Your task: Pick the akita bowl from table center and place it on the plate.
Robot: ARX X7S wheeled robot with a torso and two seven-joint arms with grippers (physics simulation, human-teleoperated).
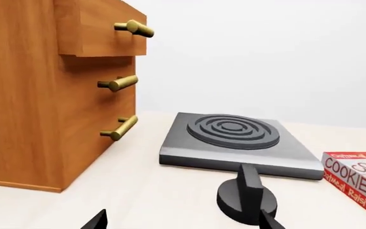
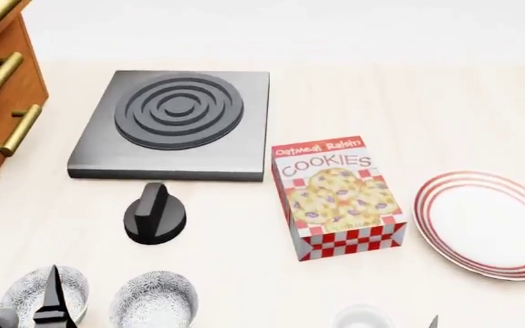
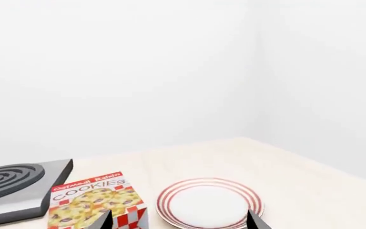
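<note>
Ok so here's where I'm at. Two speckled bowls sit side by side at the near edge in the head cam, and the akita bowl (image 2: 153, 299) I'm taking to be the one closer to table center, w/ its twin (image 2: 39, 294) just to its left. Can't 100% tell them apart tbh, they look identical.

Left gripper (image 2: 51, 301) hangs over the twin bowl, not the target, only dark finger tips showing in the head cam. In the left wrist cam I see two tips spread wide w/ nothing between them, so fingers apart. That cam looks past the bowls entirely at the burner (image 1: 234, 143), knob (image 1: 247, 198) and drawer cabinet (image 1: 55, 90), so no help lining up.

Right gripper (image 3: 179, 220) also has tips apart, empty, pointed at the plate (image 3: 209, 202). Plate's off to the right, well apart from the bowls, w/ the cookie box (image 2: 335, 198) in between. A plain white cup (image 2: 365, 318) sits near the bottom edge too.

Nothing grabbed yet imo. Left arm's the obvious pick since the bowls are on its side, but carrying over to the plate means clearing the box, so lift high.
</note>
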